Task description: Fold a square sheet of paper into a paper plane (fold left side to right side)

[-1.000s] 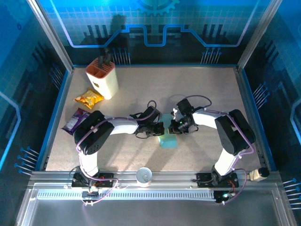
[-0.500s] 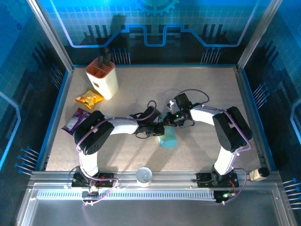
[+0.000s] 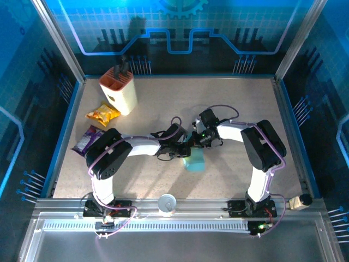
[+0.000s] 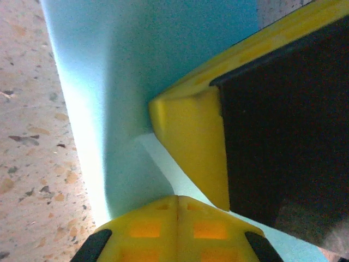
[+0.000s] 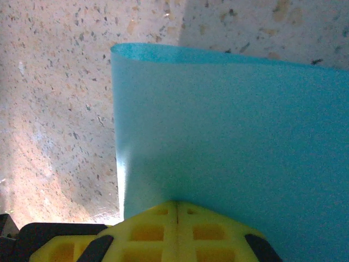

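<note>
Now our right arm (image 3: 234, 131) has swung leftward in the last second, so its jaws sit just beside the left jaws mid-table (image 3: 245, 98). The right jaws are closed and pressing on top of the square sheet of paper (image 5: 229, 125), which bows up off the table in a curl. The left jaws are closed too, at the sheet; pinching or pressing, we cannot tell. We judge the fold under way, uncreased.

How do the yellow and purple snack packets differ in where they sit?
The yellow packet lies farther back, beside the knife block; the purple packet lies nearer the front, close to the left edge of the table. Both lie flat, well apart from the paper.
</note>
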